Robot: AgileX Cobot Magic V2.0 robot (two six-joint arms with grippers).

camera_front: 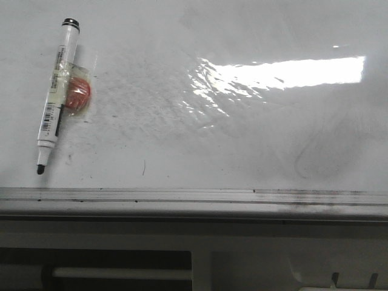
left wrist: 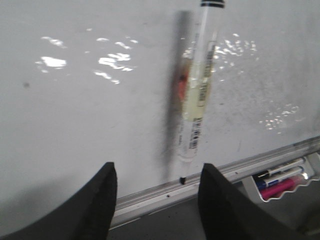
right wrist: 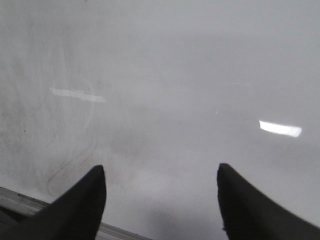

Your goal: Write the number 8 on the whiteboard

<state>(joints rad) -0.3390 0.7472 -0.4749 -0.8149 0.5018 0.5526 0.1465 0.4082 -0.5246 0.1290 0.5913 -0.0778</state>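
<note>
**Marker on a smudged whiteboard, both claws open and empty**

The whiteboard fills the front view, glossy and grey with erased ink, a bright strip of glare on its right half. Its silver rail runs along the near edge. No black figure 8 shows on it in any view; only faint curved grey smudges appear toward the right, and a short dark tick near the rail left of centre.

A white marker lies at the far left of the board, black end cap toward the far side, uncapped dark tip toward the near side. A red-orange round object is fastened against its right side under yellowish clear tape, about midway along the barrel. A barcode label sits on the lower barrel.

In the left wrist view the left claw hangs over the board with its two dark fingers spread wide and nothing between them; the marker lies just beyond the gap, its tip close to the rail. A small tray of coloured markers sits past the rail.

The right claw is likewise wide apart and holds nothing, above a bare smudged stretch of whiteboard.
</note>
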